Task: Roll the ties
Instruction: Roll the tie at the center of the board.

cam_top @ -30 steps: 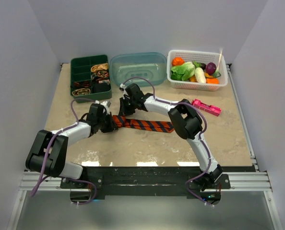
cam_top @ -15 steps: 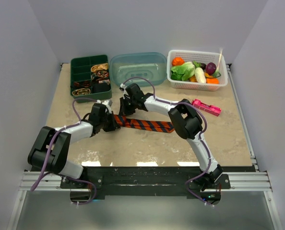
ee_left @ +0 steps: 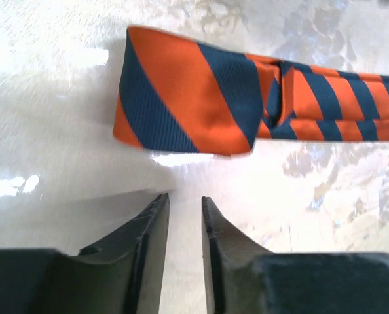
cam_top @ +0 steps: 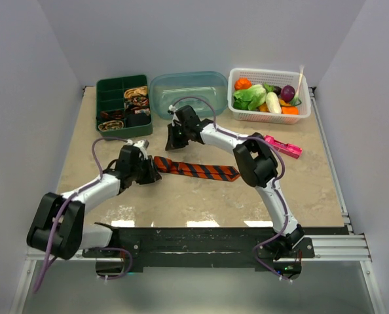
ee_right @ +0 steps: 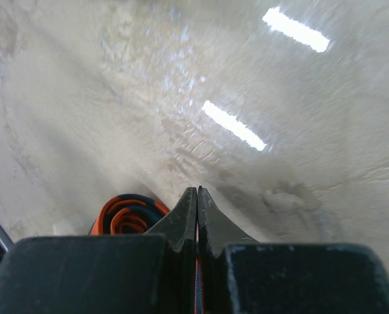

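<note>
The orange tie (cam_top: 198,170) with dark diagonal stripes lies flat across the middle of the table. In the left wrist view its folded wide end (ee_left: 188,98) rests just ahead of my left gripper (ee_left: 185,203), whose jaws stand slightly apart with only bare table between them. From above, the left gripper (cam_top: 152,171) is at the tie's left end. My right gripper (cam_top: 173,142) hovers behind that end, near the teal tub. Its jaws (ee_right: 196,191) are shut, a sliver of orange and blue fabric shows between them, and a rolled coil of the tie (ee_right: 126,212) sits to their left.
A green compartment box (cam_top: 107,88) at the back left holds several small coiled ties (cam_top: 135,98). Beside it stands a teal tub (cam_top: 188,91). A white basket (cam_top: 270,116) of toy vegetables is at the back right. A pink gadget (cam_top: 281,146) lies right of the arms.
My left gripper let go of the tie's left end and opened a little. The right gripper rose and moved toward the teal tub.
</note>
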{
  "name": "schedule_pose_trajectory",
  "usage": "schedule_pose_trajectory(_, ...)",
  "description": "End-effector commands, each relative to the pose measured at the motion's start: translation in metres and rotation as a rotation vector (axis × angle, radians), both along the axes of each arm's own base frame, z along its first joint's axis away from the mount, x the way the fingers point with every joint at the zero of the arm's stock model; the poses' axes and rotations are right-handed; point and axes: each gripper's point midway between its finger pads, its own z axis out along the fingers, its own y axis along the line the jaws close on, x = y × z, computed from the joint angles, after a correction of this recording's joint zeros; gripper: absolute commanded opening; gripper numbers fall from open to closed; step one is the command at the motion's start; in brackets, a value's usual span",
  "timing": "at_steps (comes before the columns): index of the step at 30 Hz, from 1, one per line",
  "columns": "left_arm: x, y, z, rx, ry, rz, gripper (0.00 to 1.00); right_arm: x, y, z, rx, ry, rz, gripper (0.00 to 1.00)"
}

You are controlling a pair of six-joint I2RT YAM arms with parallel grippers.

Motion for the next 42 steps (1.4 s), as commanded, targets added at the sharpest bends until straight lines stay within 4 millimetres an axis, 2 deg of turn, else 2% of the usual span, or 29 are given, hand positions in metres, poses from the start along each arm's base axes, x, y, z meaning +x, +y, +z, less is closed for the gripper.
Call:
schedule_pose_trajectory(1, -0.004, 0.004, 0.027, -0.004, -0.060, 0.018, 0.44, 0.015, -0.005, 0.045, 0.013, -0.096, -0.007, 0.00)
schedule_pose_trajectory(3, 0.003, 0.005, 0.045, -0.013, -0.101, 0.040, 0.55, 0.013, -0.005, 0.063, 0.038, -0.120, -0.005, 0.00)
schedule_pose_trajectory(4, 0.004, 0.006, 0.048, -0.010, -0.099, 0.047, 0.64, 0.008, -0.008, 0.061, 0.033, -0.113, -0.002, 0.00)
schedule_pose_trajectory(5, 0.007, 0.007, 0.053, -0.012, -0.106, 0.052, 0.68, 0.008, -0.010, 0.076, 0.050, -0.137, -0.004, 0.00)
schedule_pose_trajectory(7, 0.017, 0.004, 0.064, -0.041, -0.114, 0.049, 0.71, 0.000, -0.015, 0.077, 0.037, -0.146, -0.001, 0.00)
schedule_pose_trajectory(8, 0.021, 0.004, 0.066, -0.055, -0.114, 0.050, 0.71, -0.001, -0.017, 0.092, 0.047, -0.175, 0.003, 0.00)
schedule_pose_trajectory(9, 0.024, -0.001, 0.067, -0.088, -0.096, 0.035, 0.72, -0.005, -0.018, 0.093, 0.043, -0.179, 0.007, 0.00)
schedule_pose_trajectory(10, 0.032, 0.003, 0.071, -0.111, -0.110, 0.050, 0.72, -0.011, -0.020, 0.092, 0.037, -0.175, 0.017, 0.00)
schedule_pose_trajectory(12, 0.037, 0.001, 0.067, -0.175, -0.083, 0.043, 0.72, -0.019, -0.018, 0.103, 0.047, -0.193, 0.037, 0.00)
schedule_pose_trajectory(13, 0.047, 0.009, 0.069, -0.204, -0.100, 0.072, 0.72, -0.024, -0.018, 0.102, 0.047, -0.187, 0.049, 0.00)
schedule_pose_trajectory(15, 0.047, 0.014, 0.061, -0.254, -0.073, 0.084, 0.72, -0.035, -0.013, 0.104, 0.049, -0.189, 0.077, 0.00)
schedule_pose_trajectory(16, 0.059, 0.024, 0.065, -0.272, -0.110, 0.113, 0.72, -0.040, -0.011, 0.101, 0.045, -0.185, 0.088, 0.00)
schedule_pose_trajectory(18, 0.062, 0.029, 0.061, -0.295, -0.101, 0.115, 0.73, -0.049, -0.006, 0.095, 0.039, -0.180, 0.107, 0.00)
schedule_pose_trajectory(19, 0.065, 0.034, 0.061, -0.300, -0.106, 0.124, 0.73, -0.052, -0.005, 0.084, 0.027, -0.162, 0.115, 0.00)
schedule_pose_trajectory(22, 0.067, 0.030, 0.056, -0.326, -0.089, 0.095, 0.73, -0.061, -0.004, 0.064, 0.003, -0.125, 0.134, 0.00)
schedule_pose_trajectory(25, 0.066, 0.025, 0.053, -0.352, -0.077, 0.071, 0.73, -0.064, -0.005, 0.052, -0.011, -0.111, 0.133, 0.00)
schedule_pose_trajectory(30, 0.063, 0.022, 0.040, -0.368, -0.043, 0.058, 0.73, -0.065, -0.008, 0.047, -0.017, -0.108, 0.124, 0.00)
schedule_pose_trajectory(42, 0.057, 0.023, 0.011, -0.347, 0.031, 0.056, 0.72, -0.069, -0.014, 0.021, -0.054, -0.073, 0.126, 0.00)
